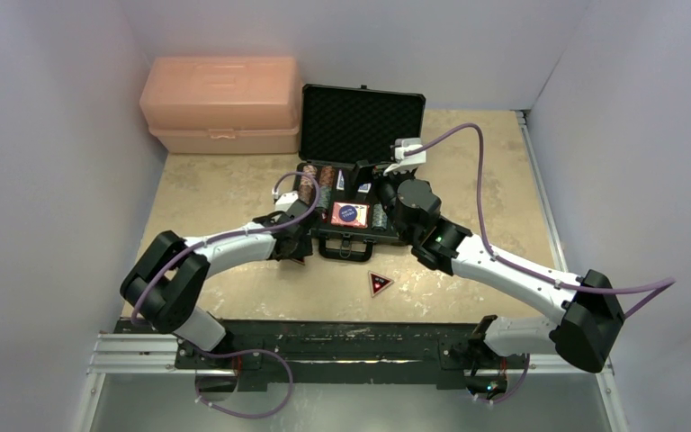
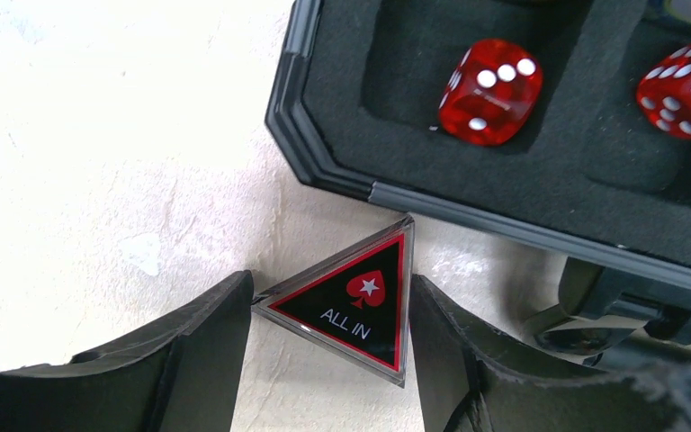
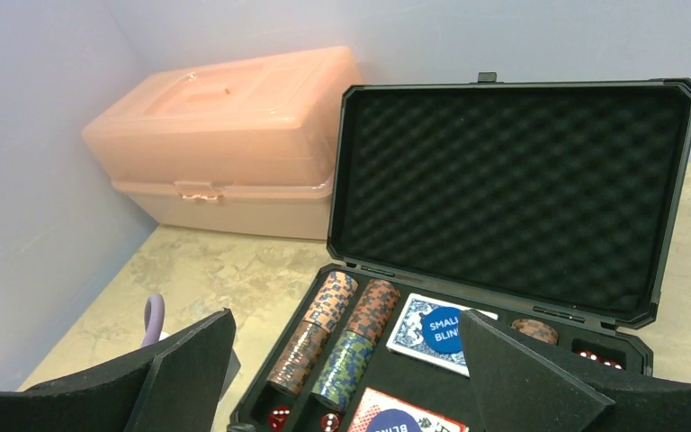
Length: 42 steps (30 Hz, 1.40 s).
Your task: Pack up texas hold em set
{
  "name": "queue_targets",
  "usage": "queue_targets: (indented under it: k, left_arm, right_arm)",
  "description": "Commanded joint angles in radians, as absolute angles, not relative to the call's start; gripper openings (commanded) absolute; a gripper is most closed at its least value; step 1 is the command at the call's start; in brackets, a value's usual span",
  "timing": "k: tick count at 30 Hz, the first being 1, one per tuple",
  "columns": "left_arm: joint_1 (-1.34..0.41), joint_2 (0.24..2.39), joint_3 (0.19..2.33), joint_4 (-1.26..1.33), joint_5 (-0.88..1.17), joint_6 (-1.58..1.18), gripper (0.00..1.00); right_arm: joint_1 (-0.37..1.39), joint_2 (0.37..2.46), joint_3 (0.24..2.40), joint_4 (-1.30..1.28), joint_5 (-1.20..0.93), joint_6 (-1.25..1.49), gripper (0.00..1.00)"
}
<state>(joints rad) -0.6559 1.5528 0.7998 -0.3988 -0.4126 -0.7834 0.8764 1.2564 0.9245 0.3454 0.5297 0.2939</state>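
The black case (image 1: 318, 236) lies open mid-table with its foam lid (image 1: 362, 121) upright. It holds chip stacks (image 3: 333, 333), two card decks (image 3: 411, 326) topped by blue blind buttons, and red dice (image 2: 490, 90). My left gripper (image 2: 331, 310) is at the case's front left corner (image 2: 324, 162). It is closed on a red-and-black triangular "ALL IN" button (image 2: 355, 306) lying flat on the table, a finger against each side. A second red triangular button (image 1: 379, 283) lies on the table in front of the case. My right gripper (image 3: 346, 378) hovers open and empty over the case.
A salmon-pink plastic box (image 1: 222, 103) stands at the back left beside the case lid and also shows in the right wrist view (image 3: 225, 135). The case handle (image 2: 612, 306) juts from its front edge. White walls enclose the table on three sides.
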Motion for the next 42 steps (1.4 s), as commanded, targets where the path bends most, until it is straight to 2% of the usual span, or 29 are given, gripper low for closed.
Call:
queue_targets:
  k: [1,25,42]
  left_arm:
    - [-0.655,1.524,0.762,-0.490,-0.419,-0.786,0.00]
    - [-0.654,1.267,0.743,-0.629,-0.423,-0.789,0.00]
    - [-0.654,1.203,0.879,-0.625,-0.397,-0.669,0.00]
  right_arm:
    - [0.881,1.247,0.920,0.393,0.538,0.281,0.99]
    - [0.881,1.244,0.923,0.388,0.537,0.284,0.99]
    - [0.881,1.236,0.926,0.374,0.591,0.282,0.99]
